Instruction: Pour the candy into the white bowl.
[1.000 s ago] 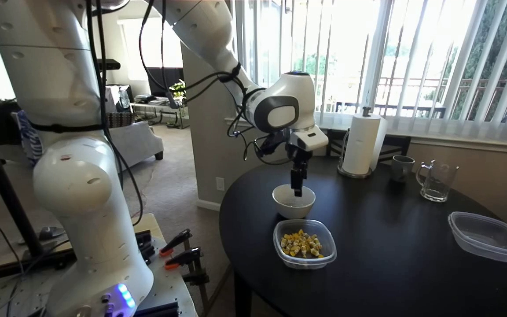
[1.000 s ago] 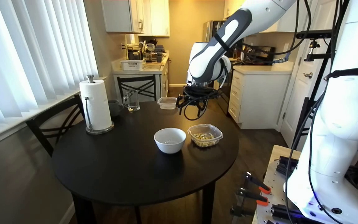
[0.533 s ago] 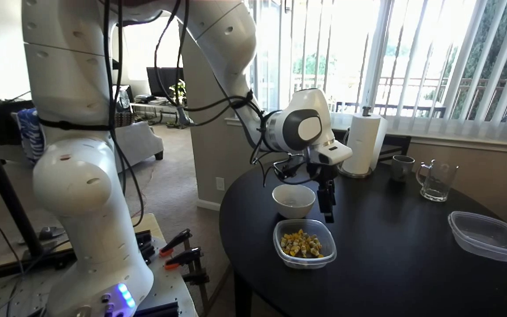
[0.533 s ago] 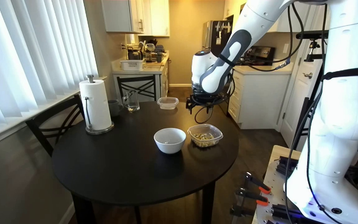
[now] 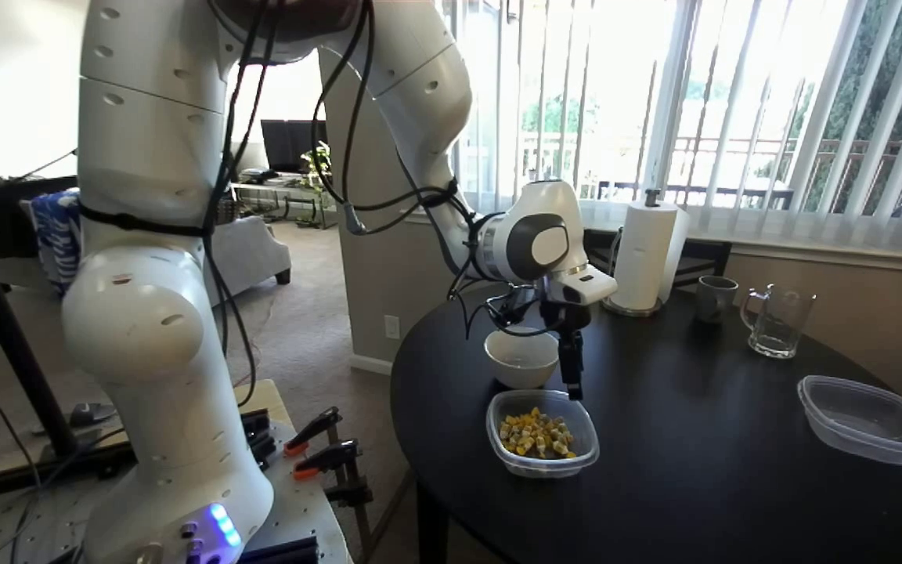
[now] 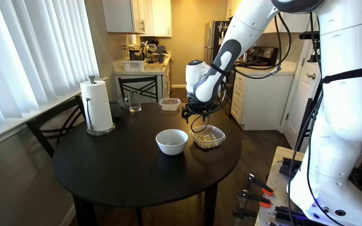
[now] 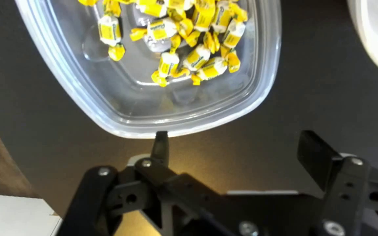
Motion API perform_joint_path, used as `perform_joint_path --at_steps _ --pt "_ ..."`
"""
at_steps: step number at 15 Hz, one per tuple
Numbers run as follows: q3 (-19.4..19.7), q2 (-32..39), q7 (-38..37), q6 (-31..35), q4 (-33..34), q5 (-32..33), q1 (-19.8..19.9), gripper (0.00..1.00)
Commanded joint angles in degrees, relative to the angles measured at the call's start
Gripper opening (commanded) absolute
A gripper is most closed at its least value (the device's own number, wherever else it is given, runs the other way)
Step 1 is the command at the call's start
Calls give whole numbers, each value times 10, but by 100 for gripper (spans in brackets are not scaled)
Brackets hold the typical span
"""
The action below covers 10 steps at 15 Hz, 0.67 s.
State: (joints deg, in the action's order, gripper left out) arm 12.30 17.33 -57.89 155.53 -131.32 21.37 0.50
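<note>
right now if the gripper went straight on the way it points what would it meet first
Probably the candy container, its rim beyond one of the fingers; otherwise the table. Depth is unclear.

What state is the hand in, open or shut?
Open: in the wrist view the hand has its two fingers well apart, with dark tabletop showing between them and nothing held.

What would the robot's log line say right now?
Black gripper: open, nothing held | Yellow-and-white wrapped candy: in clear squarish plastic container | Round white bowl: no candy visible
</note>
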Motion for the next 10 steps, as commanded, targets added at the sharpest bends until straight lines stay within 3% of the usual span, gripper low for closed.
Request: perform_joint_path --at_steps 1,7,10 --pt "-26 50 83 -4 32 -94 18 100" --pt "-46 100 184 -19 58 -218 32 100" --pt "-37 101 198 -25 47 -235 16 100"
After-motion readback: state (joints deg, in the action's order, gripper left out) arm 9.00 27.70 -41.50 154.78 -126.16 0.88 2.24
